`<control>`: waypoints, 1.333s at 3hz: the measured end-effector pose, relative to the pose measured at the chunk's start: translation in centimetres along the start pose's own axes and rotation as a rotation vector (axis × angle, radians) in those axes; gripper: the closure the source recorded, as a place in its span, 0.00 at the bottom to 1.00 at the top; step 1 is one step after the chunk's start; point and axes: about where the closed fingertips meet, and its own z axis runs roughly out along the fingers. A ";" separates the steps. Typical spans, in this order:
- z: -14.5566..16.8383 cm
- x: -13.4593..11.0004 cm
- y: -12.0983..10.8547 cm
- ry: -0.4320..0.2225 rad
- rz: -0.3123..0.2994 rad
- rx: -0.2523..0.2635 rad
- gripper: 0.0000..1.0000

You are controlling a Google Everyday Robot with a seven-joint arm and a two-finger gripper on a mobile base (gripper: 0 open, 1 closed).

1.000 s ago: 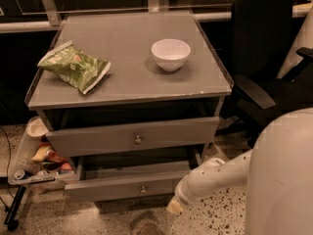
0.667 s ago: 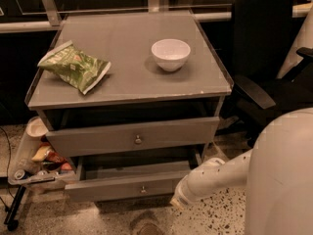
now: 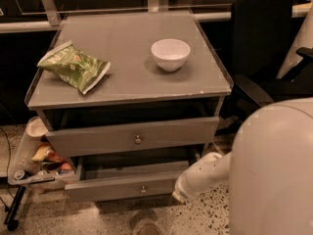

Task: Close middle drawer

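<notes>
Middle drawer (image 3: 120,188) stands open, gripper (image 3: 179,194) at its front's right end.

Chip bag (image 3: 73,66) left of bowl (image 3: 170,54) on cabinet top (image 3: 128,84); middle drawer (image 3: 115,189) sticking out below, gripper (image 3: 179,195) at its right end.

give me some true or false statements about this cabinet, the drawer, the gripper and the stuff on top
1. The middle drawer is pulled out. True.
2. The white bowl sits inside the middle drawer. False: it stands on the cabinet top.
3. The gripper is low down, by the right end of the middle drawer's front as the picture shows it. True.
4. The green bag lies to the right of the bowl in the picture. False: it lies to the bowl's left, apart from it.
</notes>
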 end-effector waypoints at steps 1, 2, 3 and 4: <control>0.0 -1.2 -3.5 0.016 0.012 0.071 1.00; 0.6 -1.6 -5.1 0.021 0.022 0.101 1.00; 2.1 -1.8 -6.1 0.034 0.045 0.114 0.94; 2.2 -1.7 -6.1 0.039 0.045 0.115 0.75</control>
